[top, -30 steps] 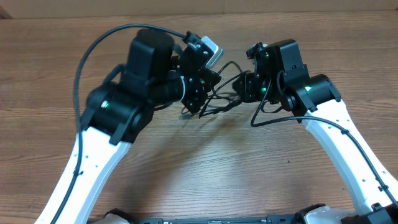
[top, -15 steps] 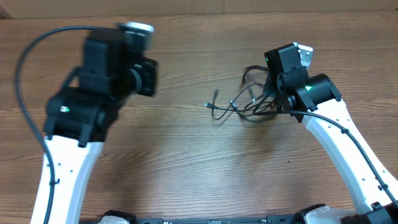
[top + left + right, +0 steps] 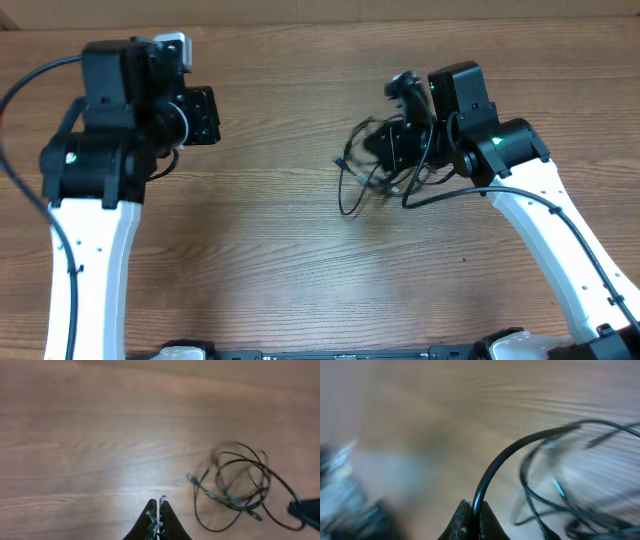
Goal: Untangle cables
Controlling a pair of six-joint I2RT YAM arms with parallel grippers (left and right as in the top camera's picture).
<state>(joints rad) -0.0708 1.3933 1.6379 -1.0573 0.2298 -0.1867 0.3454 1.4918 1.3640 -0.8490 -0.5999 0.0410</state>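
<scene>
Overhead: cables (image 3: 362, 178) lie bunched at three o'clock by my right gripper (image 3: 390, 148); my left gripper (image 3: 208, 115) is at nine. Left wrist: pinched shut, empty. Right wrist: clamped on one strand. It looks light and floppy, best gripped near a plug.

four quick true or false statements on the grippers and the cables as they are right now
1. The right gripper is shut on a strand of the cables. True.
2. The left gripper holds a cable as well. False: it is shut with nothing between its fingers.
3. The cables lie stretched out in one straight line. False: they are looped together in a tangle.
4. The cables are nearer the right arm than the left one. True.
</scene>
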